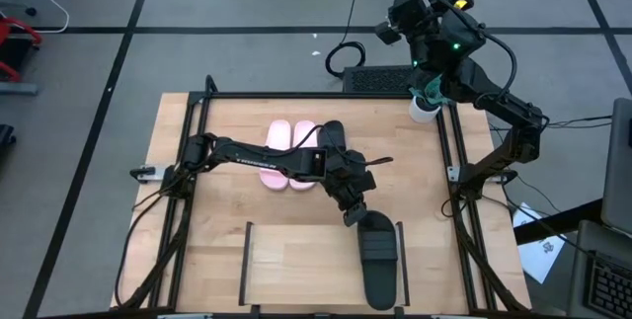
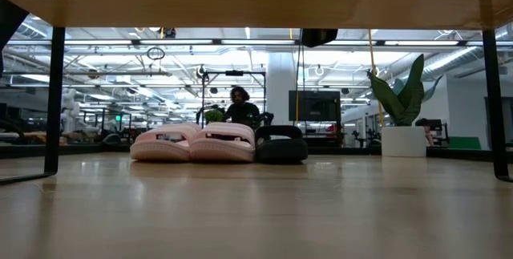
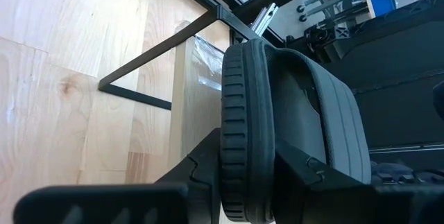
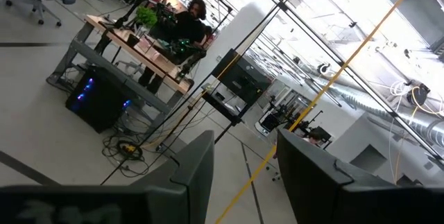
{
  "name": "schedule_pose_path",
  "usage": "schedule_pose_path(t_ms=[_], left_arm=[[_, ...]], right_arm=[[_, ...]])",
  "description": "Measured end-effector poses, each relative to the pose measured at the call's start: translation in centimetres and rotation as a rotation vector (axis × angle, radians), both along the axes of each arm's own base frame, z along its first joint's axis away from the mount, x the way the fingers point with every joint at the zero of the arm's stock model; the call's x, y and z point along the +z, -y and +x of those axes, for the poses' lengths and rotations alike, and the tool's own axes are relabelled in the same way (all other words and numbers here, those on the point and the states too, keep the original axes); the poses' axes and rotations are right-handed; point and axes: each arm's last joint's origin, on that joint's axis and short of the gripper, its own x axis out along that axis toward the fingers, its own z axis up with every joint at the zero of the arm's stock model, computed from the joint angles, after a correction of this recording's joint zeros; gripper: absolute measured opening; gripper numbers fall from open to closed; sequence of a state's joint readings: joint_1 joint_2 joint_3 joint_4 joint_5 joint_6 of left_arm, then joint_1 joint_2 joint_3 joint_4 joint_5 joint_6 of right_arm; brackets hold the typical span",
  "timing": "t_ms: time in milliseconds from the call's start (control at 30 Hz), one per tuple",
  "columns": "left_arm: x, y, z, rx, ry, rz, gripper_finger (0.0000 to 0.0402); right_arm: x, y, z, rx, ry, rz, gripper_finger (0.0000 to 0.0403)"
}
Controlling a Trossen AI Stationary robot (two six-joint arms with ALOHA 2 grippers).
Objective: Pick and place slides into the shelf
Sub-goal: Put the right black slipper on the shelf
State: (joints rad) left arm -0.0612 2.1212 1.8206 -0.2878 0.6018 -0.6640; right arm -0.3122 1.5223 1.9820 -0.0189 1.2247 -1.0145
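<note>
Over the shelf (image 1: 296, 260), the left gripper (image 1: 353, 212) clamps a black slide (image 1: 377, 258) by its toe end.

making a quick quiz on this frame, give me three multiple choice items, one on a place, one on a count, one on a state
1. Where is the black slide in the left gripper?
A. over the shelf's right end
B. beside the pink pair
C. off the table

2. How many pink slides remain on the table?
A. one
B. two
C. four

3. The right gripper is
A. holding a slide
B. open, empty
C. on the shelf

Answers: 1 A, the high view shows it by the shelf's right rail. 2 B, two lie side by side. 3 B, its fingers frame only the room.
</note>
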Motion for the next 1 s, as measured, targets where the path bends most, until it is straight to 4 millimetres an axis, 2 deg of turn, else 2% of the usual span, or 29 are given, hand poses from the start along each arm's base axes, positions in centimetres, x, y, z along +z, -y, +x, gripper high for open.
schedule_pose_path(t_ms=[767, 1000], left_arm=[[0.01, -0.33, 0.04, 0.005, 0.001, -0.005, 0.0084], [0.40, -0.42, 0.35, 0.027, 0.063, 0.016, 0.0084]], right_arm=[[0.00, 0.00, 0.00, -0.003, -0.013, 0.000, 0.0146], [-0.01, 0.00, -0.01, -0.006, -0.026, 0.001, 0.0146]])
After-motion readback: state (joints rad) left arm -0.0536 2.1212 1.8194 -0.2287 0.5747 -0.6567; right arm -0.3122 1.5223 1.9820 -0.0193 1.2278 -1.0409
